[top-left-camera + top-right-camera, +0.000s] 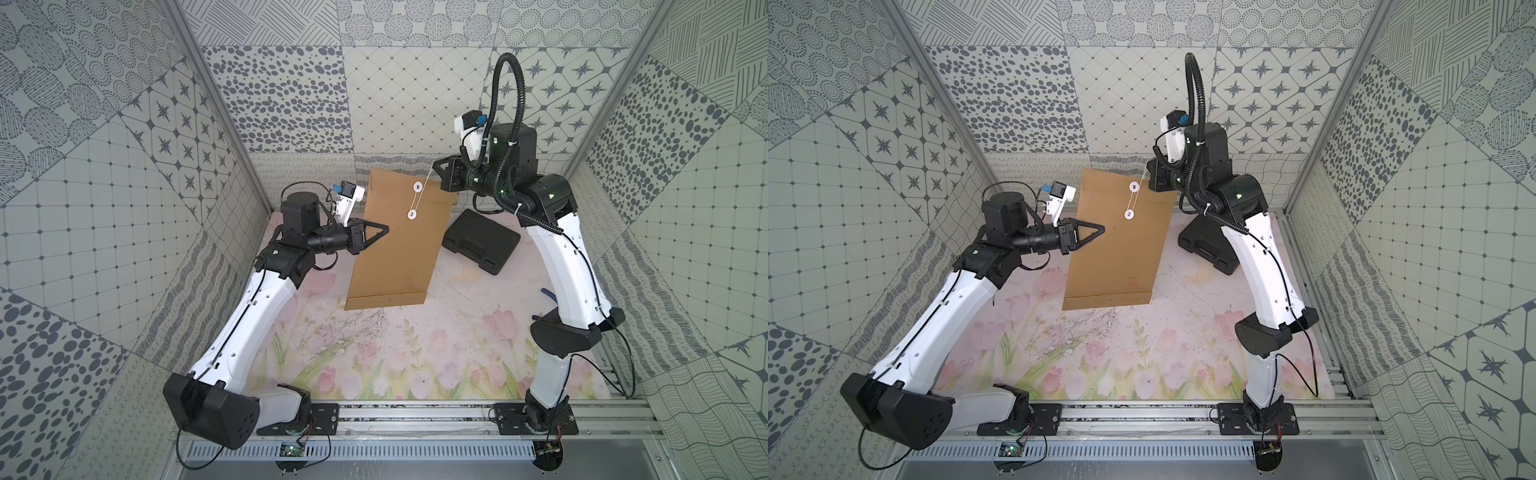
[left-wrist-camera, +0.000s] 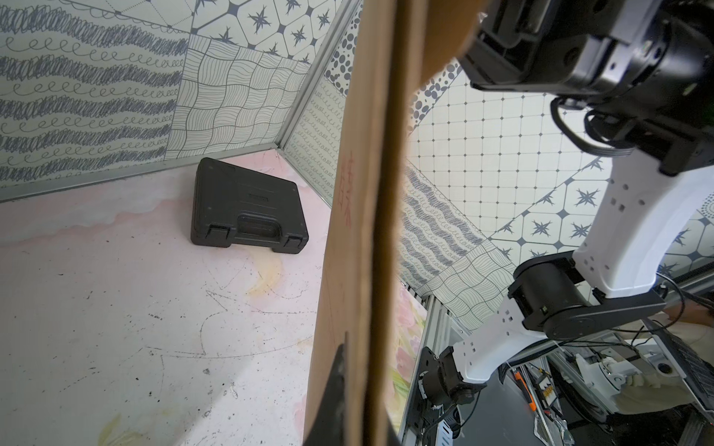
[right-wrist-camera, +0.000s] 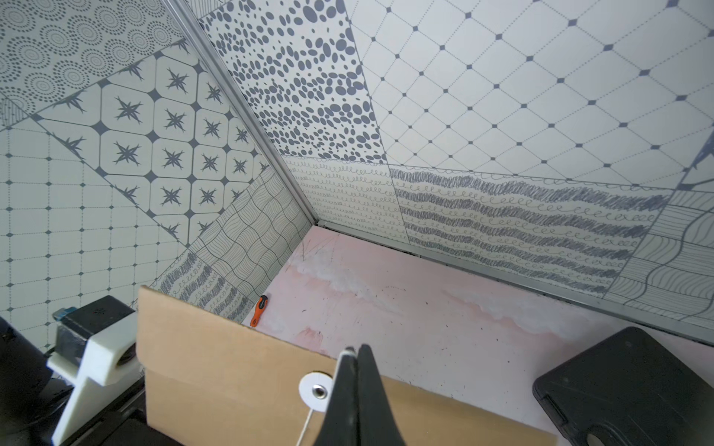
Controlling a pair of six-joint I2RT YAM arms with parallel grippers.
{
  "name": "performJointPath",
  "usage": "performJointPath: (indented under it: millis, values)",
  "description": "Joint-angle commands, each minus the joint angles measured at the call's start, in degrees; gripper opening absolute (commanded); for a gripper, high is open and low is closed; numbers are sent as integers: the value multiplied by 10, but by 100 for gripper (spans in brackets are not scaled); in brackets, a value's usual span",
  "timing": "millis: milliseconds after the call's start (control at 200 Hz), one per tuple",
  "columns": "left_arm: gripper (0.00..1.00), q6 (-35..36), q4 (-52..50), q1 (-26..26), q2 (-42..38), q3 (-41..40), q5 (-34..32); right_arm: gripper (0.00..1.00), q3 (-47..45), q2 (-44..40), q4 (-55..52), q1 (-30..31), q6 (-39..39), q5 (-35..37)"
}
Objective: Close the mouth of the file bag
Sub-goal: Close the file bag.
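Closed: left gripper (image 1: 386, 228) on brown kraft-paper file bag (image 1: 399, 257), right gripper (image 1: 434, 164) on its thin white string (image 1: 426, 175); black plastic case (image 1: 482, 241) nearby

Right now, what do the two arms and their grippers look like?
The left arm and right arm have white shells, black joints and black cables. The left gripper and right gripper are black and triangular. A ribbed black hose loops over the right arm.
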Motion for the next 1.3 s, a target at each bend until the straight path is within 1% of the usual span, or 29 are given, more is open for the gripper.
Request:
performJointPath:
  millis: [0,95,425,690,861,961,1101,1296]
  values:
    - [0,28,-7,2,2,-2,-6,0,51,27,-26,20,-10,5]
    - [0,28,-8,2,5,-2,-8,0,71,38,-26,39,-7,3]
    - [0,25,-4,-2,18,-2,-16,0,91,62,-15,104,4,-30]
    - [0,25,-6,-2,28,10,-29,0,76,51,-14,143,10,-74]
    - [0,13,2,-2,31,15,-28,0,56,45,-15,167,5,-79]
    - [0,7,8,-2,25,16,-27,0,31,39,-14,171,6,-82]
    - [0,-8,26,2,18,17,-19,0,-30,15,11,175,14,-99]
    - [0,-13,30,8,13,21,-14,0,-156,-50,78,175,29,-118]
